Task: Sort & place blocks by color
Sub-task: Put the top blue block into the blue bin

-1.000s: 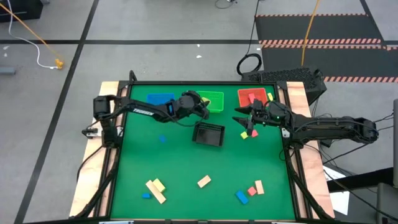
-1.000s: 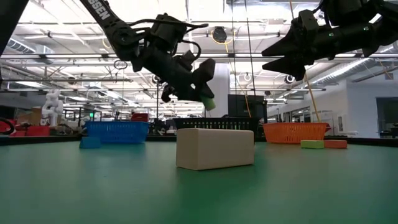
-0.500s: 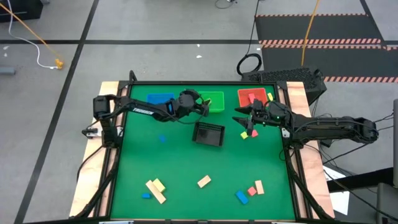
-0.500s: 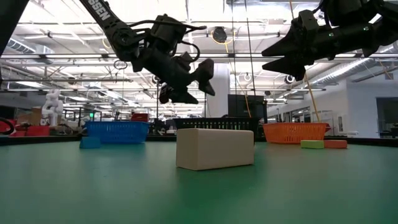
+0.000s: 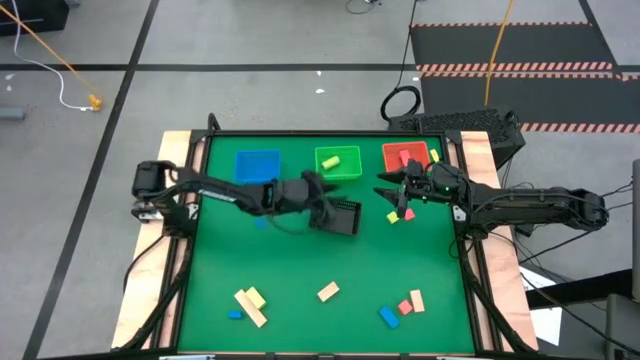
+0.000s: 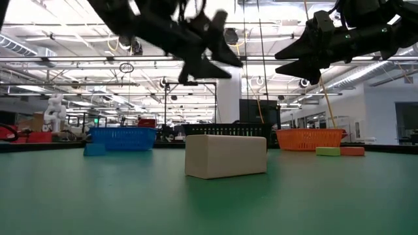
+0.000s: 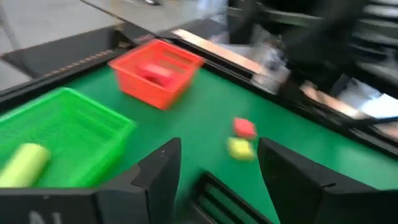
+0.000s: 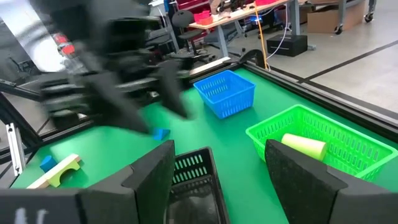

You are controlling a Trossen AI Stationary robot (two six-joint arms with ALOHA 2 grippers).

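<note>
My left gripper [image 5: 322, 200] [image 7: 217, 149] hangs open and empty above the left rim of the black mesh tray [image 5: 340, 216]. A yellow-green block [image 5: 335, 159] [image 7: 23, 165] lies in the green tray [image 5: 349, 168]. The blue tray [image 5: 257, 166] and the red tray [image 5: 405, 156], which holds red pieces, flank it. My right gripper [image 5: 383, 190] [image 8: 221, 152] waits open in the air near the red tray, above a red and a yellow block [image 5: 400, 214]. Tan, blue and red blocks [image 5: 250, 305] [image 5: 328, 291] [image 5: 400, 308] lie flat along the near side. A small blue block [image 5: 262, 222] lies left of the mesh tray.
The three coloured trays stand in a row along the far edge, and the mesh tray sits in the middle. Open green mat [image 5: 300, 255] lies between the mesh tray and the near blocks. In the low view a tan block [image 6: 226, 155] stands in front.
My left gripper, shut on the yellow-green block over the green tray, has opened and let it go; the block now lies in that tray. The gripper has then swung toward the near edge and a little up, ending over the mesh tray.
</note>
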